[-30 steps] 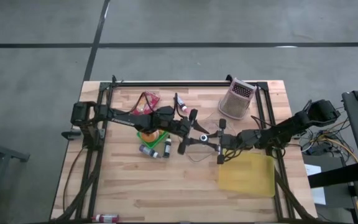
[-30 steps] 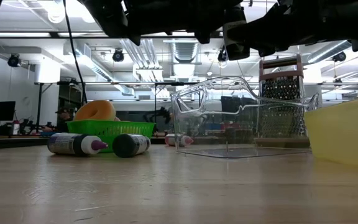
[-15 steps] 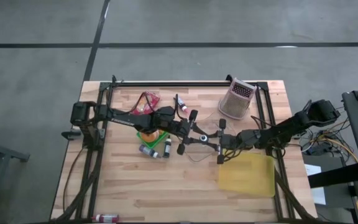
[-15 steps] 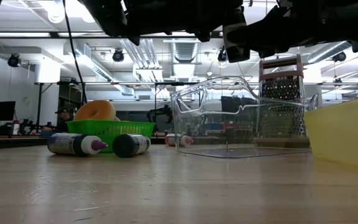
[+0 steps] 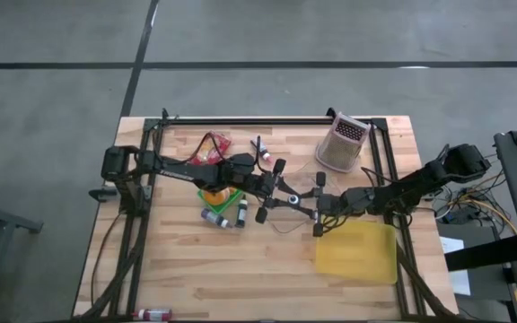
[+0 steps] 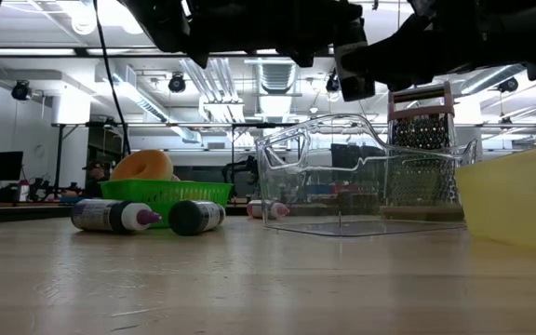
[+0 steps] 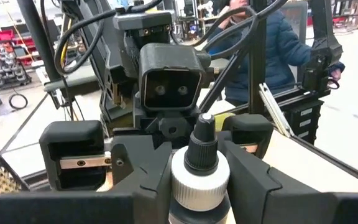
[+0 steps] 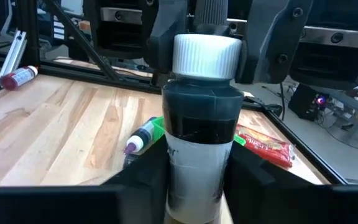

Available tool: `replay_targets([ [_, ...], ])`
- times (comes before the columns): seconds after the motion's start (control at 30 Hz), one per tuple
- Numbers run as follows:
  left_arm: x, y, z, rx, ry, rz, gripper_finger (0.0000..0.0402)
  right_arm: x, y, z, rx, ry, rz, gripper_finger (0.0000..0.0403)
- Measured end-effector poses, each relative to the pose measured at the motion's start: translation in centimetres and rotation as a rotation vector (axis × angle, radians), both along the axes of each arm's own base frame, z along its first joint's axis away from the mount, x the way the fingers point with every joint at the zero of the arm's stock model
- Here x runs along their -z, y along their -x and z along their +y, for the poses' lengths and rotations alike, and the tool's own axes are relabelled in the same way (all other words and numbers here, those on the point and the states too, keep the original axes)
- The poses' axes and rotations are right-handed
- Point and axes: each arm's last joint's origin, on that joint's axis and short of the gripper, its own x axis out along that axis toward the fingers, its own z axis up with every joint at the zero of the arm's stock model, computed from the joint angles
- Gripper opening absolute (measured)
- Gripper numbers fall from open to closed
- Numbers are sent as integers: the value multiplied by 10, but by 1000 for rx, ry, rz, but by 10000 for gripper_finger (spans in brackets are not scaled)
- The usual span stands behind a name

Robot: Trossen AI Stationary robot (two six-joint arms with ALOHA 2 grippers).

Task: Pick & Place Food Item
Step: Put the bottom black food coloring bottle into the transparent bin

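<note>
Left wrist view, at the left end effector (image 7: pixel 197 158): clamps, partly closed, on the white collar of a dark-filled squeeze bottle (image 7: pixel 199 177), nozzle pointing up. Meets the right end effector (image 8: pixel 197 177) head-on, set around the same bottle's body; cannot tell pressing from merely bracketing there. Holds the bottle in the air over the middle of the tabletop (image 5: pixel 240 269), between the green basket (image 5: pixel 212 195) with its doughnut (image 6: pixel 142 166) and the yellow bin (image 5: pixel 355 253), close to a clear container (image 6: pixel 342 186), with a grater (image 5: pixel 342 144) farther back.

Risks, as a judgement:
- dropping the bottle through a release on one side ahead of a firm bite on the other
- twisting or squeezing it through pulling from both ends at once
- striking the clear container nearby on a fall
</note>
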Motion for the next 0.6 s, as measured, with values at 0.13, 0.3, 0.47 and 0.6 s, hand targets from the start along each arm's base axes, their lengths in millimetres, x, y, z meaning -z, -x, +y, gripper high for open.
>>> replay_targets([
  [0.13,6,1,3,-9,4,59,114,-1,0,0,12,-44,-8,174],
  [0.3,9,1,7,-20,-10,88,114,0,0,-1,29,-54,2,219],
  [0.47,13,2,8,-23,-10,113,114,2,1,-1,32,-66,34,240],
  [0.6,18,4,10,-23,-11,164,114,7,2,-1,38,-97,73,250],
])
